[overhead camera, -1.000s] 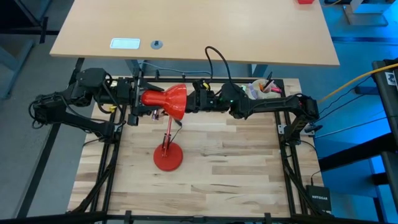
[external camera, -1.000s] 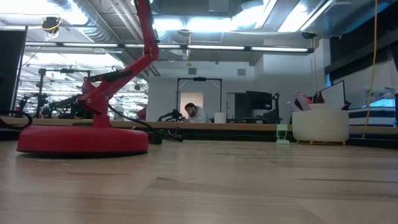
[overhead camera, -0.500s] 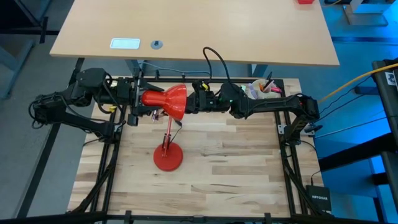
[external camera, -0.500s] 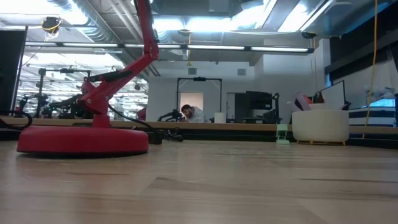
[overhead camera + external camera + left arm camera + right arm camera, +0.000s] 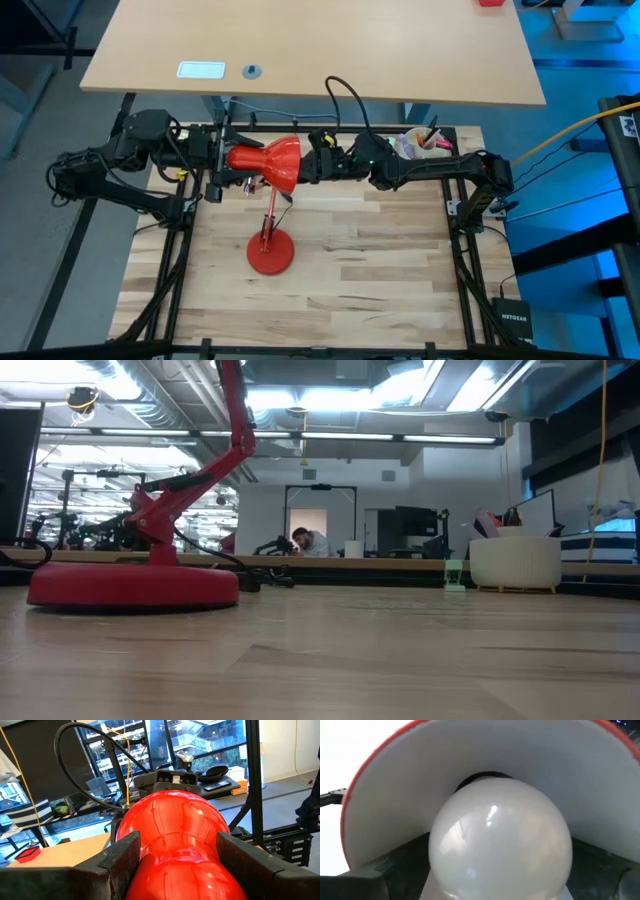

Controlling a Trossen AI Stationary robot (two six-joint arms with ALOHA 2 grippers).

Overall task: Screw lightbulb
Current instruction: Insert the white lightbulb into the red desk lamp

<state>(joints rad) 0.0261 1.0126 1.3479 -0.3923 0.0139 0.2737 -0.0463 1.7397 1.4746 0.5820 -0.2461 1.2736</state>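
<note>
A red desk lamp stands on its round base on the wooden table, and its base also shows in the low view. Its red shade lies level above the table, its mouth toward the table's right. My left gripper is shut on the shade's narrow rear. My right gripper is at the shade's mouth, shut on the white frosted lightbulb. The bulb sits inside the shade's white interior. In the high view the bulb is hidden. My left gripper pinches the shade's narrow neck between its two fingers, one on each side. The fingers come level from the table's left. The shade is clear of the table, carried on the lamp's arm. My right gripper pinches the bulb's round glass between its two fingers, one on each side. It comes level from the table's right, pointing into the shade. The bulb's far end sits at the dark socket; its screw base is hidden.
A white cup of pens stands at the table's far right and also shows in the low view. The lamp's jointed red arm rises from the base. Bare wooden tabletop lies near and to the right. A person sits in the room beyond.
</note>
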